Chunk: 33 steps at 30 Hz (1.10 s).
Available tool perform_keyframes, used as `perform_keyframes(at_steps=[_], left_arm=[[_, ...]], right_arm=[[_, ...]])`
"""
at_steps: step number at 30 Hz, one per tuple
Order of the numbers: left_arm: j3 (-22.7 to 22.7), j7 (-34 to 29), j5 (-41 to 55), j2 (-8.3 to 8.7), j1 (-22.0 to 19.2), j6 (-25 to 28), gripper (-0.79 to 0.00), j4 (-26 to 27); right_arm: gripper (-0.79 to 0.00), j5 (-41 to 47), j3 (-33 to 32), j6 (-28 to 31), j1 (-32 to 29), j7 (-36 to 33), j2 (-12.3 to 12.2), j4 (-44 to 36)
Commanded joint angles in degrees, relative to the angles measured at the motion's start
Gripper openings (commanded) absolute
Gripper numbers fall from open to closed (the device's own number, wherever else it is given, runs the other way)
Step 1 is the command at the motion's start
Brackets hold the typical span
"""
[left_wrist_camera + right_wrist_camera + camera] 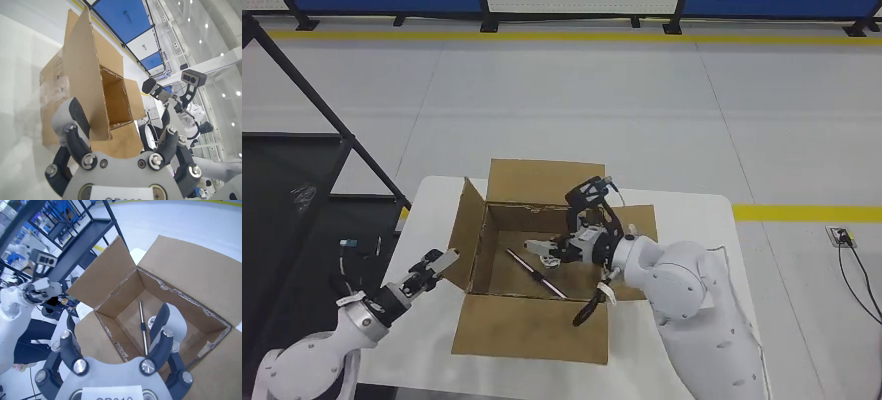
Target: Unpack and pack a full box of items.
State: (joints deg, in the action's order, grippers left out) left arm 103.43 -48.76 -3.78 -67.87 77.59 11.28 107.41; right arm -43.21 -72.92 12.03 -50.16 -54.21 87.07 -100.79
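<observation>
Box (542,182) stands open on the white table (692,218), flaps spread, 1 metal rod (142,317) and 1 small disc (151,322) on its floor; right hand (116,313) hovers above them, spread wide; left hand (122,109), also wide, waits beside a side flap (81,75); packing appears done; next likely calls for folding that flap over the box.

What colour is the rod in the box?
Silver rod, black band midway; best in the right wrist view.
</observation>
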Motion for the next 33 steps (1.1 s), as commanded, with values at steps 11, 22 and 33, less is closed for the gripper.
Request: perform_keyframes(at_steps=[11,22,33], left_arm=[[-8.58,-1.14,-3.37,0.47,-3.79,-2.25,0.0,-1.19],[-13.94,-0.1,-5.88,0.75,-6.71,-3.67,0.0,-3.9],[-16.91,1.06,-7.76,1.08,-8.08,-4.53,0.0,-5.26]], right_arm=[[0.0,4.01,-6.16,-0.74,-4.75,1.47,-0.85,-3.58],[0.0,14.85,-25.42,-2.28,-9.6,0.26,-3.78,2.62],[0.0,21.06,-25.03,-1.29,-4.55,-11.12,-5.93,15.74]])
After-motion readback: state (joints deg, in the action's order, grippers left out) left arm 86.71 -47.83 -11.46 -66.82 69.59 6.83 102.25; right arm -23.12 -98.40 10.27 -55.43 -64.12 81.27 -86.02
